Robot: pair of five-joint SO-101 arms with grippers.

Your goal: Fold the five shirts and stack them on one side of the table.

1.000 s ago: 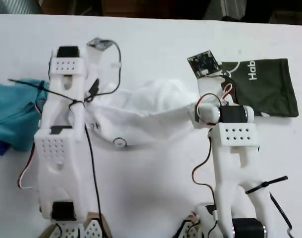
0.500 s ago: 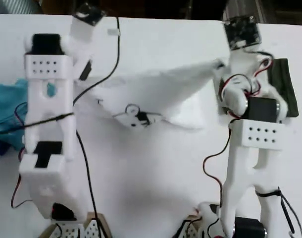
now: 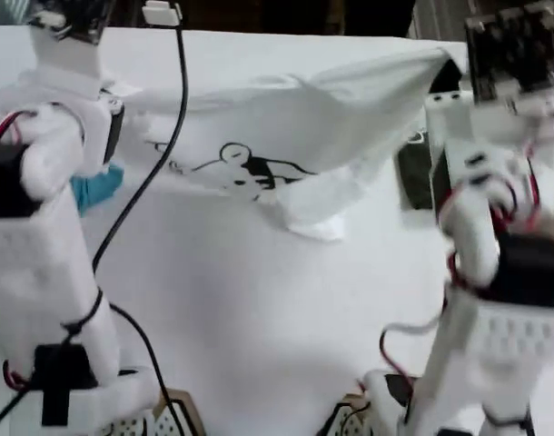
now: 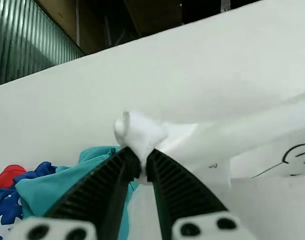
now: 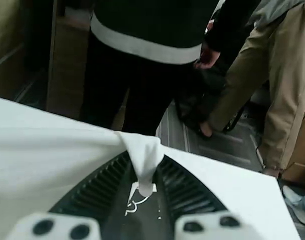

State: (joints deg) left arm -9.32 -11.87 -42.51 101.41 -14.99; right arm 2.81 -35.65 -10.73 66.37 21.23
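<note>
A white shirt [image 3: 277,136] with a black line drawing hangs stretched above the table between both arms. My left gripper [image 4: 142,167] is shut on one bunched corner of the white shirt [image 4: 138,132]; in the high view it sits at the upper left [image 3: 113,100]. My right gripper [image 5: 145,172] is shut on the other corner of the white shirt [image 5: 142,155], at the upper right in the high view [image 3: 450,77]. A teal shirt [image 4: 57,187] and a blue and red patterned shirt [image 4: 7,200] lie at the table's left side. A dark green shirt [image 3: 413,173] lies behind the right arm.
The white table [image 3: 259,309] lies open in front of the hanging shirt. Cables [image 3: 141,182] trail from the left arm across the shirt's edge. People stand beyond the table's far edge in the right wrist view.
Both arms have risen and spread, lifting the white shirt off the table and pulling it taut, so its drawing now faces the camera.
</note>
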